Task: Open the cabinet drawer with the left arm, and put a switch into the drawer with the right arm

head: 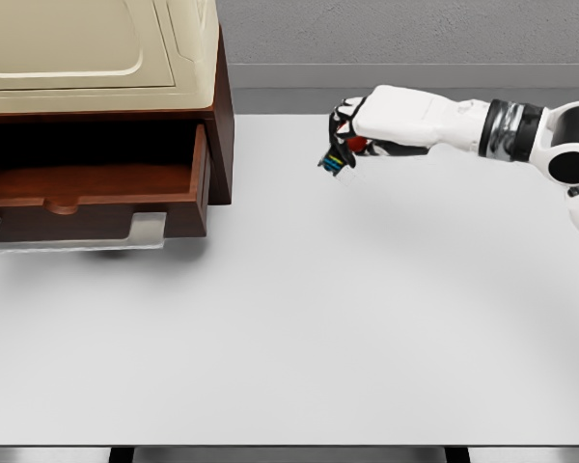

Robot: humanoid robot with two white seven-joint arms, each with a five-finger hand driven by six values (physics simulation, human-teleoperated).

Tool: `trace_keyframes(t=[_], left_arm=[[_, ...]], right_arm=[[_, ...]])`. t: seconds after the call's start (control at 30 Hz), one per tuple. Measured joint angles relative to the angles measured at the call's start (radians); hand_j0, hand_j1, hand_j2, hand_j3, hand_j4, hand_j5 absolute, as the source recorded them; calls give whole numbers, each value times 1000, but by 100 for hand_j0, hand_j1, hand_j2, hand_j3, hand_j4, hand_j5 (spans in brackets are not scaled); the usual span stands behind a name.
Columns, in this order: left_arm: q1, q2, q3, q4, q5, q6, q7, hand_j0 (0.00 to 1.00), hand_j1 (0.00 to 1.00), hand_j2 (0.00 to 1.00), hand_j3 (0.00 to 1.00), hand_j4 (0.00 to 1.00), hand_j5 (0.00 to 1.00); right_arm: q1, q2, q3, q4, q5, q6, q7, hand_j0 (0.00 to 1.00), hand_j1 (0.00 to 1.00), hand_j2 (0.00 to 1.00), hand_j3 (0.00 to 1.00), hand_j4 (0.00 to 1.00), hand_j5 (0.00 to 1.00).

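Observation:
A dark wooden cabinet (pixel 217 106) with a cream top stands at the table's back left. Its drawer (pixel 96 198) is pulled out toward me, and the inside shows dark and brown. My right hand (pixel 345 140) hovers above the table to the right of the cabinet, its arm reaching in from the right edge. The fingers are curled around a small dark switch (pixel 335 161) with blue and red parts, held clear of the tabletop. The hand is well apart from the drawer, roughly half the drawer's visible width to its right. No left arm shows.
The white table (pixel 299 328) spreads in front and to the right of the cabinet. A grey wall runs behind it. A pale flat plate (pixel 145 231) sticks out under the drawer front.

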Motion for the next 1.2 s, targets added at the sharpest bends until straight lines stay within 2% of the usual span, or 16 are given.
trace_keyframes(t=[0.3, 0.77, 1.0, 1.2], left_arm=[[0, 1, 1, 0, -1, 10, 0, 100, 100, 100, 100, 100, 100], [0, 1, 2, 0, -4, 9, 0, 100, 100, 100, 100, 100, 100], [0, 0, 1, 0, -6, 8, 0, 100, 100, 100, 100, 100, 100], [2, -1, 0, 0, -8, 4, 0, 100, 100, 100, 100, 100, 100]], right_arm=[[-110, 90, 91, 2, 0, -1, 1, 19, 19, 19, 19, 19, 19], [-264, 170, 185, -3, -18, 0, 1, 20, 20, 20, 20, 20, 20], [-307, 232, 249, -3, -36, 0, 1, 20, 20, 20, 20, 20, 20], [-324, 268, 263, -2, -37, 0, 1, 20, 20, 20, 20, 20, 20]])
